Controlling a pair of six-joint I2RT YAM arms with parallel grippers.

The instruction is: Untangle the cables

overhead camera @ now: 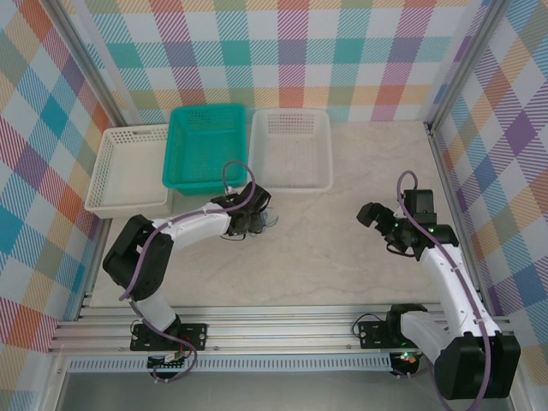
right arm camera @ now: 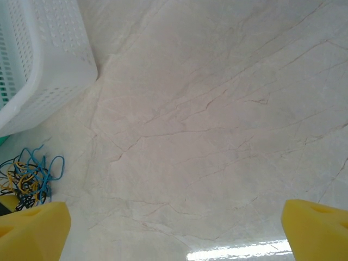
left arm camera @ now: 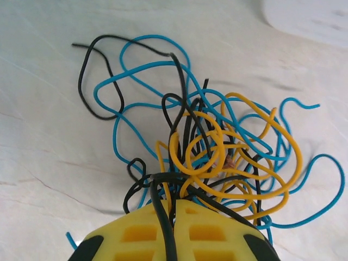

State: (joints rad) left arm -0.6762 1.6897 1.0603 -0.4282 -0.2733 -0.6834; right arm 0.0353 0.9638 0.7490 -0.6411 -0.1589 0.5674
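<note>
Where the left gripper (left arm camera: pixel 173 231) pinches shut on black strands, its yellow fingers are cut off below; the cables (left arm camera: pixel 217 152), thin glossy loops of blue, black and yellow, lie tangled on the marble-veined table (left arm camera: pixel 43 163); the right gripper (right arm camera: pixel 174 227), jaws wide, hangs well apart

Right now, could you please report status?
Left gripper shut on black strands of the cables. Right gripper open over table. Cables tangled. Nothing in the way.

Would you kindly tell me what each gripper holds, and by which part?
The left gripper pinches the cables by a black strand at the clump's near edge. The right gripper is open, holding nothing.
</note>
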